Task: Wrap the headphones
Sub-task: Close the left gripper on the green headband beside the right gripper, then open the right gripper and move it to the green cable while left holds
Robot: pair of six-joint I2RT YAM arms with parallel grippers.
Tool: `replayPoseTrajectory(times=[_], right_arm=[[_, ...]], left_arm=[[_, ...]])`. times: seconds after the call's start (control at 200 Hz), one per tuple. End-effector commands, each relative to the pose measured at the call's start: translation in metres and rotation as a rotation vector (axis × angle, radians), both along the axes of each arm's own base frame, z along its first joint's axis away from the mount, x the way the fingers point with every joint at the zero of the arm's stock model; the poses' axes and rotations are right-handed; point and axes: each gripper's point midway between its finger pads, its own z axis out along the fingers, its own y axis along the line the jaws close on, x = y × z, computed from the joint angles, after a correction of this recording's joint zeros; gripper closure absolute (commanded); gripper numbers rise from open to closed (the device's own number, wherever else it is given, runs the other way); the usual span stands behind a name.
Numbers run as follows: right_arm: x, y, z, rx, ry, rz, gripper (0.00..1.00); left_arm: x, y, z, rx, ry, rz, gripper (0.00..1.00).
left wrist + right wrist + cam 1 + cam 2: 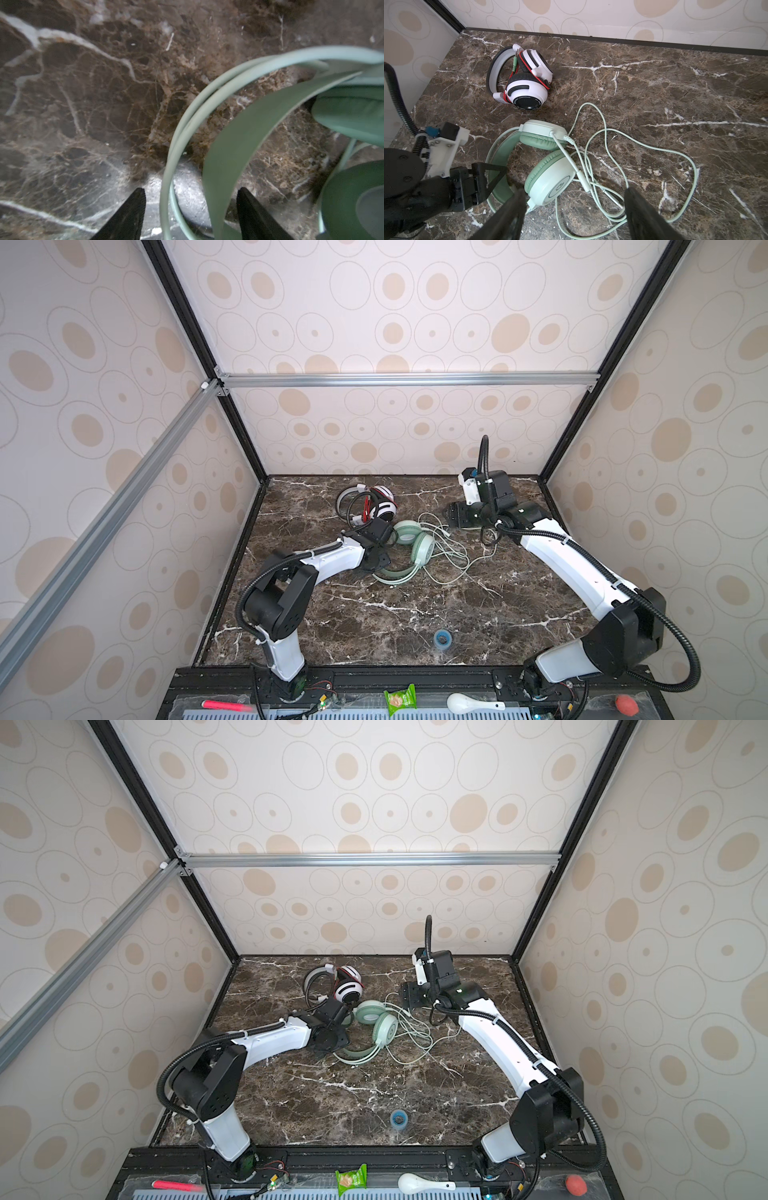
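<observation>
A blue tape roll (441,639) sits low in both top views on the desk (353,614). At mid-frame lie the mint headphones (422,549), cord (455,562) loose to their right; the left pincer (190,190) stands spread astride their headband (239,135). The right pincer (454,515), spread and empty, hovers to their upper right. Farther up lie the white headphones (384,506), red-corded.

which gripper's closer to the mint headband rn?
Left. The left gripper straddles the mint headband, with open jaws on either side of it. The right gripper hovers open beyond the ear cups, near the loose cord.
</observation>
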Motion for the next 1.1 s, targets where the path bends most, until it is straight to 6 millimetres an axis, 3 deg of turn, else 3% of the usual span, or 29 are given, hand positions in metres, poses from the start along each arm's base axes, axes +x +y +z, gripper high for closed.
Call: replayPoseTrajectory(times=[0.0, 0.165, 0.285, 0.44, 0.595, 0.725, 0.9, 1.095], right_arm=[[0.001, -0.005, 0.005, -0.007, -0.026, -0.005, 0.23], [0.001, -0.007, 0.005, -0.005, -0.026, -0.018, 0.23], [-0.001, -0.014, 0.002, -0.037, -0.017, -0.030, 0.24], [-0.005, -0.026, 0.003, -0.059, -0.024, -0.061, 0.24], [-0.012, -0.040, 0.003, -0.076, -0.031, -0.095, 0.24], [-0.018, -0.048, 0.002, -0.088, -0.025, -0.114, 0.24], [-0.021, -0.051, 0.002, -0.086, -0.018, -0.130, 0.25], [-0.019, -0.050, 0.006, -0.078, -0.020, -0.134, 0.25]], left_arm=[[0.004, -0.001, 0.001, 0.049, 0.003, -0.022, 0.38], [0.003, 0.001, -0.002, 0.059, -0.007, -0.029, 0.54], [0.008, -0.003, 0.001, 0.060, -0.022, -0.058, 0.80], [0.017, -0.007, 0.007, 0.087, -0.039, -0.111, 0.95], [0.033, -0.016, 0.024, 0.093, -0.104, -0.179, 0.97], [0.052, -0.051, 0.040, 0.035, -0.169, -0.371, 0.98], [0.054, -0.080, 0.029, 0.027, -0.122, -0.617, 1.00], [0.046, -0.078, 0.017, 0.086, -0.083, -0.776, 1.00]])
